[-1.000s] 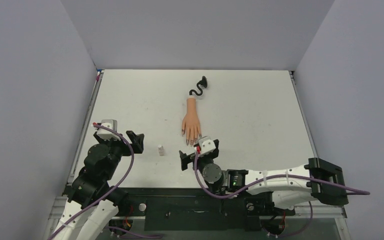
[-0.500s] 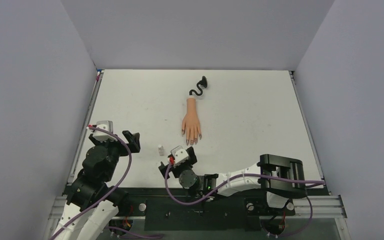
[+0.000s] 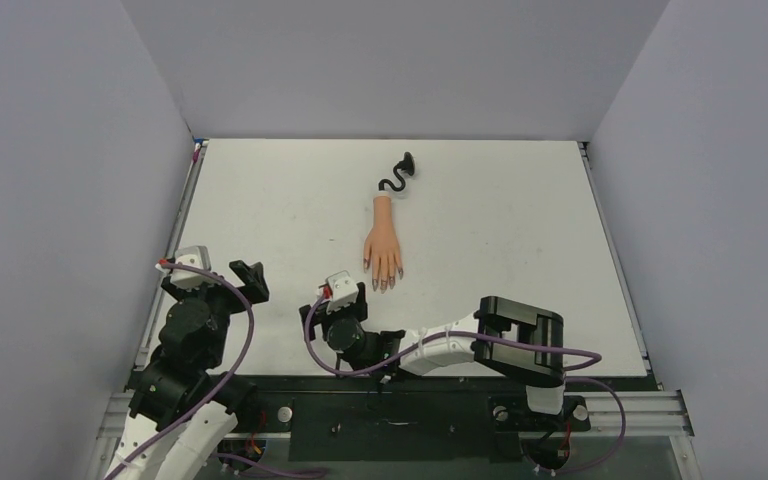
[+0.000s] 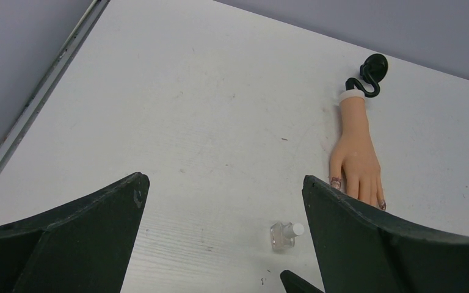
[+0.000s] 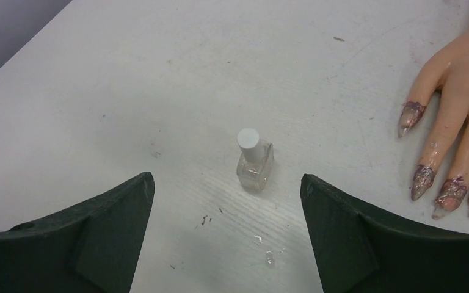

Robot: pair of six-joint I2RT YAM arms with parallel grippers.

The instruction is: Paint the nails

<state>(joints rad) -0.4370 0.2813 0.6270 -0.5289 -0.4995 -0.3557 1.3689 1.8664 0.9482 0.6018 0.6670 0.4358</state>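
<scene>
The peach mannequin hand (image 3: 383,250) lies flat mid-table, its curly black stem (image 3: 400,175) pointing to the far side. Its nails (image 5: 422,180) are smeared purplish and point toward the arms; two of the nails (image 4: 336,182) also show in the left wrist view. A small clear polish bottle (image 5: 254,162) with a white cap stands upright just beyond my right gripper (image 5: 226,178), which is open and empty. The same bottle (image 4: 283,236) appears low in the left wrist view. My left gripper (image 4: 223,178) is wide open, empty, and further left.
Small clear droplets (image 5: 262,247) and dark specks mark the table in front of the bottle. The table's left rail (image 4: 36,91) runs along the grey wall. The right arm (image 3: 480,340) lies bent along the near edge.
My right gripper has swept left along the near edge, from below the hand's fingertips to the bottle. The left gripper has drawn back slightly to the left.
</scene>
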